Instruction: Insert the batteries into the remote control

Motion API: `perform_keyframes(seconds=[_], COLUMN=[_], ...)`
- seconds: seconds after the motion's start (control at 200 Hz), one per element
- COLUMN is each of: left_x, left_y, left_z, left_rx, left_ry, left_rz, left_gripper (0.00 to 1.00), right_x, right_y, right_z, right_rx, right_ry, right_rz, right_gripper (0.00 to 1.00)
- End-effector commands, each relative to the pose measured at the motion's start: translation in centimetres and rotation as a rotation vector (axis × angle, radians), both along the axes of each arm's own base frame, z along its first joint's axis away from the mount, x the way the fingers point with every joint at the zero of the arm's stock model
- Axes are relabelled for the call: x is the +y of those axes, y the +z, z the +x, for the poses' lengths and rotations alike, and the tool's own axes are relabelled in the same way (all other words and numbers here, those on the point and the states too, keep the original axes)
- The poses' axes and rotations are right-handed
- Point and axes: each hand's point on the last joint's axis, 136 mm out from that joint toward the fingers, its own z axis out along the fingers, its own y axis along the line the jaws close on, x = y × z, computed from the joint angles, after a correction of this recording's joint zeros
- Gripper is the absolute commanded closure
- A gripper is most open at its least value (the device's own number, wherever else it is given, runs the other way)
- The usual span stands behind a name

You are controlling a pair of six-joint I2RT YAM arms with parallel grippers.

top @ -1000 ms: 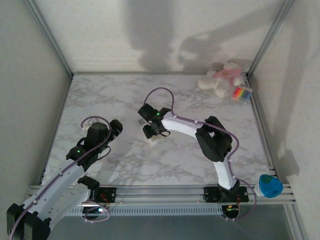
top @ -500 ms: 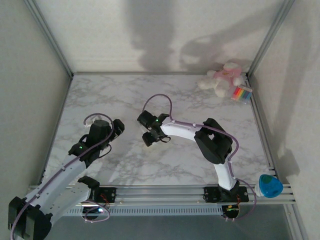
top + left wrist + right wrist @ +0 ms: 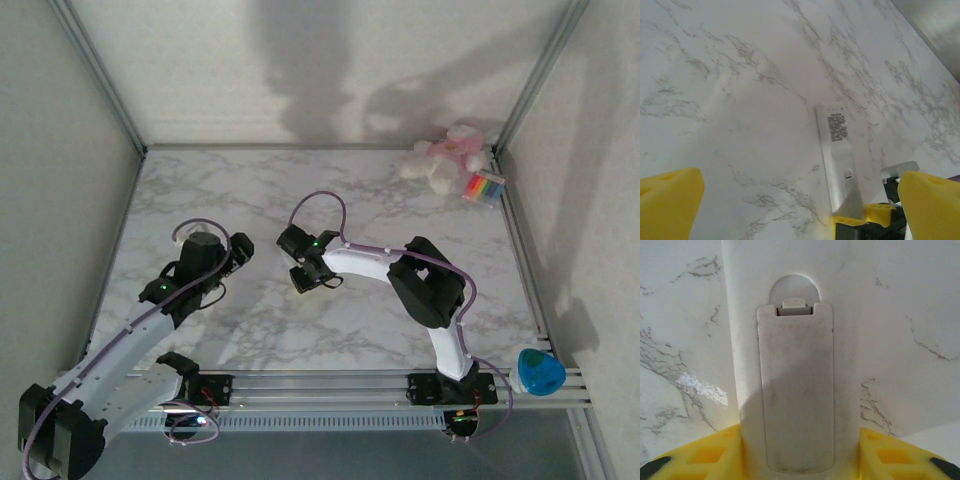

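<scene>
Two fingers [image 3: 700, 452] of my right gripper [image 3: 800, 455] are pinching the remote [image 3: 790, 280] by its long edges, one yellow pad pressing on each side. The remote is lying back-up on the marble table [image 3: 680, 315], near the middle. Its battery cover [image 3: 796, 390] is sitting closed, with the latch at the end away from my right gripper. My left gripper [image 3: 800, 200] is hovering just beside the remote, its fingers spread wide and holding nothing, looking along the labelled back.
</scene>
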Motion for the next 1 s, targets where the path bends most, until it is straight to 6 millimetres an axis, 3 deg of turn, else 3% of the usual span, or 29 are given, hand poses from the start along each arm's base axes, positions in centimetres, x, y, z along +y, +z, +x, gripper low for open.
perform_keyframes(seconds=[0.0,0.2,0.371,0.681,0.996], left_x=[-0.9,-2.6,-4.5,-6.2,-9.2], left_y=[2.7,5.0,7.8,15.4,21.7], left_z=[1.2,3.2,5.5,8.9,9.3], left_rx=[-0.060,-0.086,-0.142,-0.389,-0.596], left_ry=[-0.036,-0.088,-0.160,-0.301,-0.494], left_rz=[-0.026,-0.074,-0.213,-0.554,-0.822], left_gripper=[0.01,0.00,0.00,0.01,0.03], right_x=[0.8,1.4,1.8,0.1,0.0], right_y=[1.4,6.6,11.8,23.5,33.1], right_z=[-0.2,1.2,2.0,5.5,6.4], right_rx=[0.008,-0.004,0.047,0.142,0.197], right_ry=[-0.004,-0.060,-0.099,-0.193,-0.132], right_rz=[0.051,0.206,0.419,0.914,1.238], right_gripper=[0.65,0.66,0.67,0.70,0.68])
